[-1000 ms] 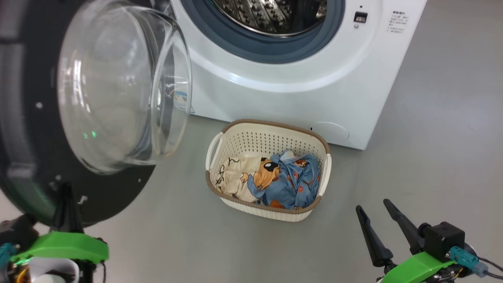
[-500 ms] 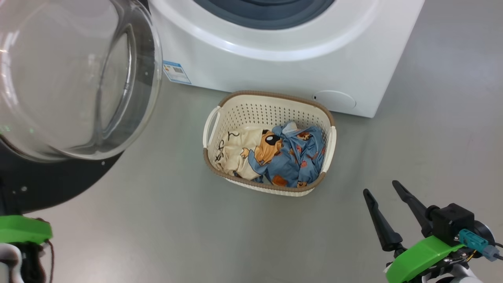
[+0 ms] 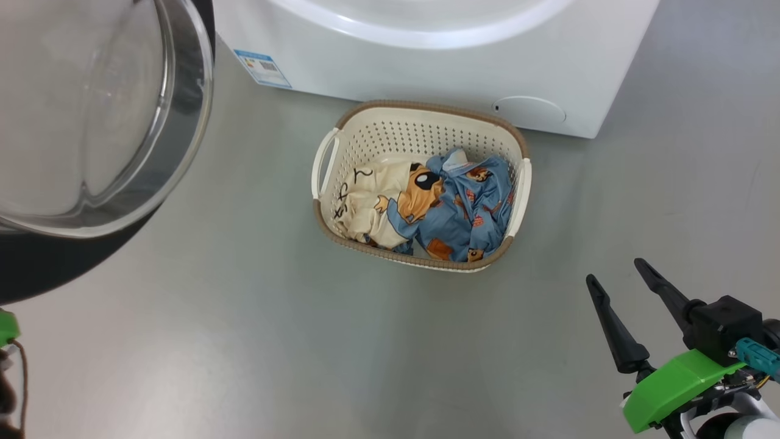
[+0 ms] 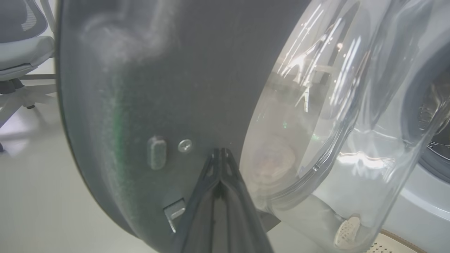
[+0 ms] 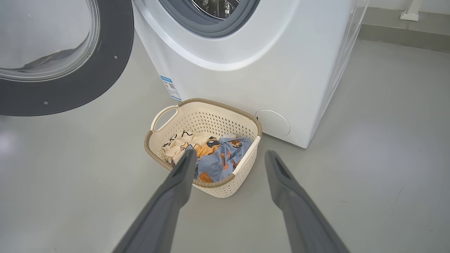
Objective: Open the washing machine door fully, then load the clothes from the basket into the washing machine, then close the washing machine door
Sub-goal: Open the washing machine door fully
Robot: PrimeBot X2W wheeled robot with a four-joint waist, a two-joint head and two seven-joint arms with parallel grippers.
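Clothes point(image 3: 426, 207), crumpled blue and cream fabric, fill the perforated basket point(image 3: 426, 105). Left gripper point(image 4: 220, 154) has its fingers pressed together by the door's point(image 5: 105, 77) black rim; right gripper point(image 3: 614, 270) has its fingers spread wide.

Likely a lab or office space: a washing machine point(image 5: 246, 70) stands on a bare smooth grey floor point(image 3: 304, 341), an office chair point(image 4: 21, 52) nearby.

The grey floor point(image 3: 244, 341) carries the basket point(image 3: 420, 131) just before the washing machine point(image 3: 426, 67).
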